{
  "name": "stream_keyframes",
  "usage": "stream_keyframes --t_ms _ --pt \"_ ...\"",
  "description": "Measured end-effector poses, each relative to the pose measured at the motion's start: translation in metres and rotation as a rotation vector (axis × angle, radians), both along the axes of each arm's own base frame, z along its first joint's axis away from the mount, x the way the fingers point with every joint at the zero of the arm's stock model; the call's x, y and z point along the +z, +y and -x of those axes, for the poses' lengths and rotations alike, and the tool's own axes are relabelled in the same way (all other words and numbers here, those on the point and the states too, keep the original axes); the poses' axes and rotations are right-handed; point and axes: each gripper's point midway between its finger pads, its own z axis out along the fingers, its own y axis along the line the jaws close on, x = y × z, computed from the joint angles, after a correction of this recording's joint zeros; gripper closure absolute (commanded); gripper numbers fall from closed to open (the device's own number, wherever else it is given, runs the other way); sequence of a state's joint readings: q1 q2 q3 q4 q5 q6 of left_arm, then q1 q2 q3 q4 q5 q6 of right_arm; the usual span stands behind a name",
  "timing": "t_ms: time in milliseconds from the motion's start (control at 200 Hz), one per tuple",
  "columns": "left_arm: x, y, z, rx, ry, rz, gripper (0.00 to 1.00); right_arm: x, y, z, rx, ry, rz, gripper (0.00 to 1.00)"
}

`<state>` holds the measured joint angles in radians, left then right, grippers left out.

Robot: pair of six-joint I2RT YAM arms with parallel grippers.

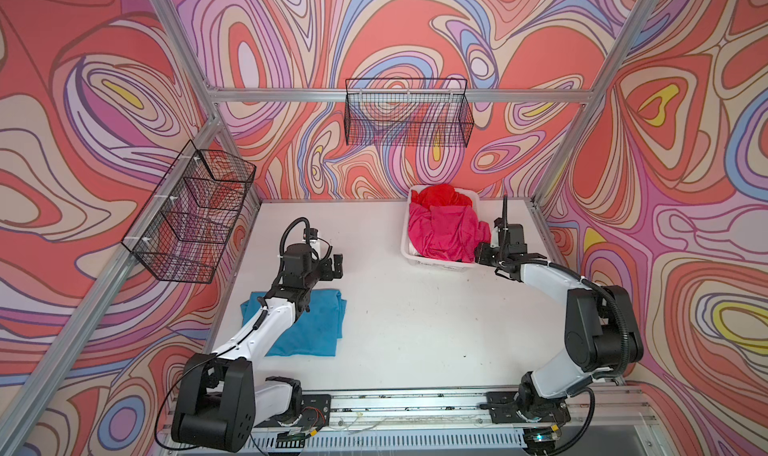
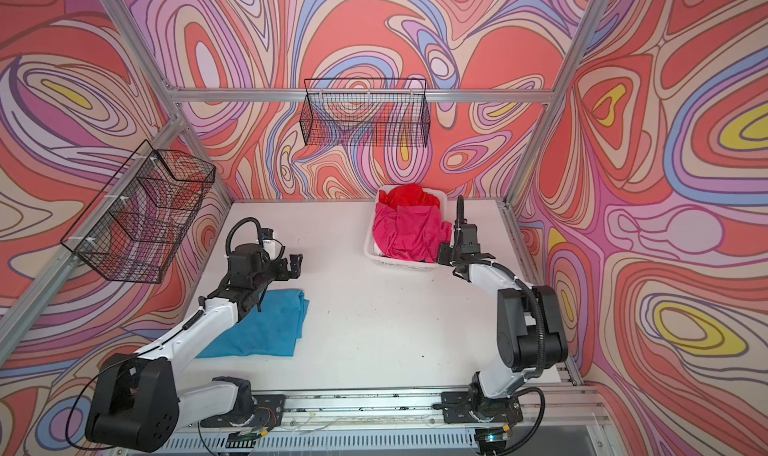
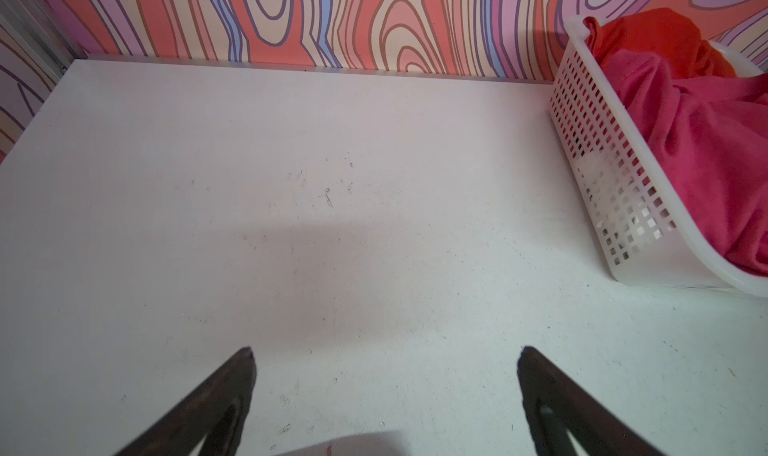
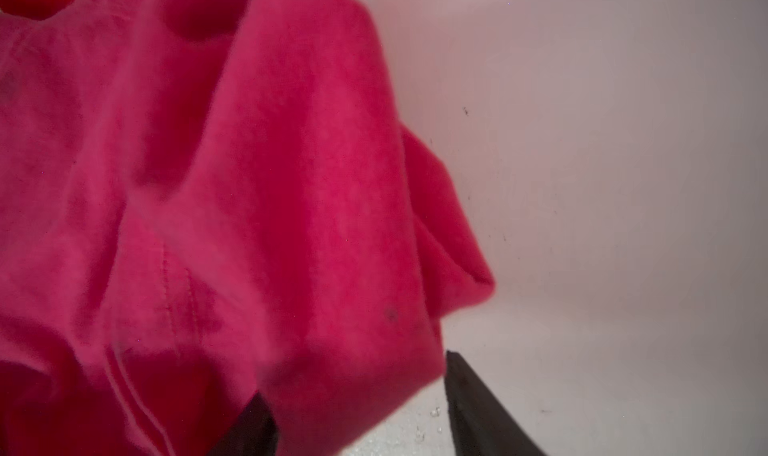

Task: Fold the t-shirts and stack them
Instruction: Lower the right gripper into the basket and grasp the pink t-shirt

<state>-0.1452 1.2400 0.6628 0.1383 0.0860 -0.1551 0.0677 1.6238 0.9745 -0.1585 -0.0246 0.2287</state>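
The left arm covers part of the blue shirt. The pink shirt hides most of the red shirt. In the right wrist view the pink shirt is blurry and covers one finger of the right gripper, so its pinch is unclear. The basket runs off the left wrist view's edge.

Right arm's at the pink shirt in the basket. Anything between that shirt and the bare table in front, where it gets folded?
Only the basket's own front wall stands between the pink shirt and the table. The bare stretch up to the teal shirt holds nothing visible; the left gripper, open, is off to that side.
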Motion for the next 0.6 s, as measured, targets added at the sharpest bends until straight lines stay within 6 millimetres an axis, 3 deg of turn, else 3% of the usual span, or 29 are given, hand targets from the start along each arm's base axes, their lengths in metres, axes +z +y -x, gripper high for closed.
stream_keyframes --t_ms 90,215,391,491,601 --pt "-0.003 0.0 0.001 0.0 0.012 -0.002 0.0 0.0 -0.007 0.003 -0.025 0.027 0.032 0.54" --pt "-0.004 -0.001 0.002 -0.003 0.017 -0.003 0.0 -0.001 -0.036 0.012 -0.094 0.084 0.112 0.52" --pt "-0.009 -0.005 0.003 -0.016 0.033 0.0 0.0 0.005 -0.063 0.031 -0.155 0.176 0.187 0.34" --pt "-0.016 -0.009 0.006 -0.026 0.063 0.006 0.0 0.024 -0.063 0.039 -0.162 0.184 0.183 0.29" --pt "-0.017 -0.021 0.01 -0.06 0.076 0.035 0.0 0.066 -0.05 0.051 -0.151 0.12 0.167 0.28"
